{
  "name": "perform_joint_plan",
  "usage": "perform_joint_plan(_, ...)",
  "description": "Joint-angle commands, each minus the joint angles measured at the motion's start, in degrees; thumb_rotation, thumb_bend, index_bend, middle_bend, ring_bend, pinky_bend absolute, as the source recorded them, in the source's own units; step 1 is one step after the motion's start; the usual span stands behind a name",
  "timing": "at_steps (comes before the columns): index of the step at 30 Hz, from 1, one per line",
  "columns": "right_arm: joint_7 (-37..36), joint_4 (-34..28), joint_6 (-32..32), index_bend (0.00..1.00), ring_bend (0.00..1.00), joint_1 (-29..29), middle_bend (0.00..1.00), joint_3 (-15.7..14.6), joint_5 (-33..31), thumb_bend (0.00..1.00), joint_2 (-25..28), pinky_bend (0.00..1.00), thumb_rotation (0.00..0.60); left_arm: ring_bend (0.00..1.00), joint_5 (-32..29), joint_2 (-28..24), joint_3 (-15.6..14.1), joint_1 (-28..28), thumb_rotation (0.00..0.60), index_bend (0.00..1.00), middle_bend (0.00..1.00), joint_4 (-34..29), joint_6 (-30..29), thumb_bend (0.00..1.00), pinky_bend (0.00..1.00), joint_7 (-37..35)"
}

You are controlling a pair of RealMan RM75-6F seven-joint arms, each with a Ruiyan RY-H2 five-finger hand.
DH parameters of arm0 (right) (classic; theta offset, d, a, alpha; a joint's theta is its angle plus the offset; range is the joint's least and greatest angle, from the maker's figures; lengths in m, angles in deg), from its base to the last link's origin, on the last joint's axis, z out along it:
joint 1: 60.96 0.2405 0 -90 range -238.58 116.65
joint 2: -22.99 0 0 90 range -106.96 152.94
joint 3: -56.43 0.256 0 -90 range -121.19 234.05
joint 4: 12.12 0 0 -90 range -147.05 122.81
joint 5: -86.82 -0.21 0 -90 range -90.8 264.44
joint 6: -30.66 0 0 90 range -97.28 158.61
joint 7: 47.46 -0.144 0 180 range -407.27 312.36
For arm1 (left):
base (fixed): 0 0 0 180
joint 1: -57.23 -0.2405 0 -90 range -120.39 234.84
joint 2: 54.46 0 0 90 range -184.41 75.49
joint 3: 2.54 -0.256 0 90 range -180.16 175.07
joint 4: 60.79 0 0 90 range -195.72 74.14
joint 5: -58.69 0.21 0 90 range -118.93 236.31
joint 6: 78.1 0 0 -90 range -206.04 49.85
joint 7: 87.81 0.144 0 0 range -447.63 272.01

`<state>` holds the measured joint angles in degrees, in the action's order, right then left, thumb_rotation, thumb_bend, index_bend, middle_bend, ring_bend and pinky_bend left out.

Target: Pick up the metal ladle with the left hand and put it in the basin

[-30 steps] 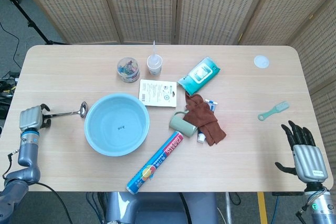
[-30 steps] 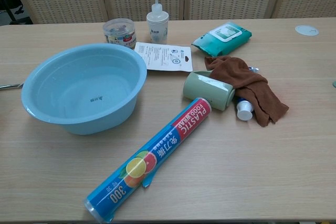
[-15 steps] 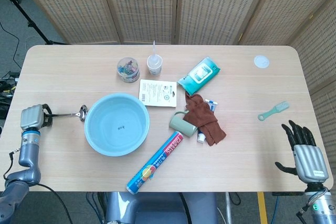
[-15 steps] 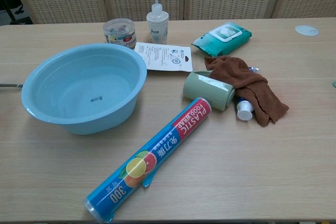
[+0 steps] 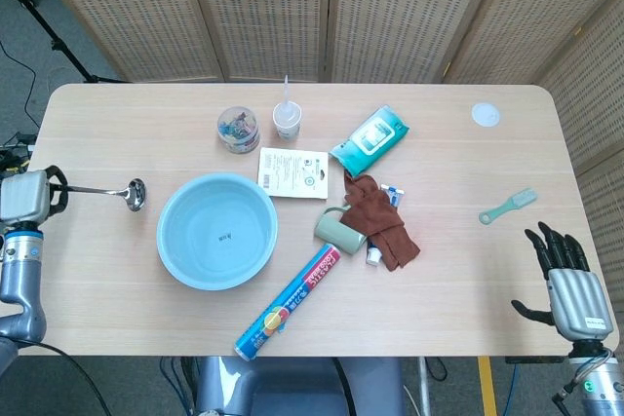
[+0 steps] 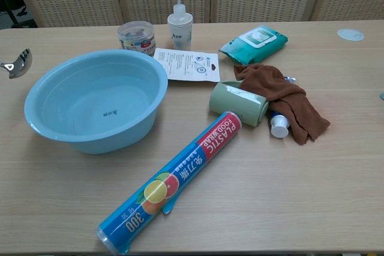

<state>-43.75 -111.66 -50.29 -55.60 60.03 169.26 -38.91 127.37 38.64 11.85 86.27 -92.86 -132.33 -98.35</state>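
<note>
My left hand [image 5: 27, 195] is at the table's left edge and holds the metal ladle [image 5: 105, 189] by the end of its thin handle. The ladle is lifted off the table, its bowl [image 5: 134, 194] hanging left of the light blue basin [image 5: 216, 231] and outside its rim. In the chest view only the ladle bowl [image 6: 17, 64] shows, at the left edge above the basin [image 6: 96, 101]; the left hand is out of that view. My right hand [image 5: 564, 280] hangs open over the table's front right corner, holding nothing.
Right of the basin lie a plastic wrap roll [image 5: 290, 300], a green mug, a brown cloth [image 5: 380, 221] and a wipes pack [image 5: 369, 141]. Behind it are a card [image 5: 293, 173], a jar [image 5: 237, 131] and a squeeze bottle [image 5: 287, 118]. A green brush [image 5: 507, 207] lies at right.
My left hand has lifted the ladle off the table. The right hand has stayed put.
</note>
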Motion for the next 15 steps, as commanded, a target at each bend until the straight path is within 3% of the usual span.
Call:
perform_joint_plan(1, -0.2, -0.2, 0.0, 0.0, 0.0, 0.0, 0.0, -0.1, 0.1, 0.0, 0.1, 0.0, 0.6, 0.8, 0.9, -6.0, 0.3, -1.8, 0.6, 0.84, 0.93, -6.7, -4.4, 0.41, 0.84, 3.1)
perform_joint_plan(8, -0.7, -0.9, -0.4, 0.0, 0.0, -0.2, 0.0, -0.2, 0.8, 0.0, 0.6, 0.0, 0.6, 0.8, 4.6, -19.6, -0.9, -3.5, 0.6, 0.84, 0.93, -24.7, -7.6, 0.41, 0.84, 3.9)
perform_joint_plan(15, -2.2, -1.4, -1.0, 0.0, 0.0, -0.3, 0.0, 0.2, 0.9, 0.0, 1.5, 0.0, 0.6, 0.8, 4.2, -23.5, -0.5, -0.9, 0.6, 0.85, 0.93, -39.2, -6.7, 0.41, 0.84, 13.3)
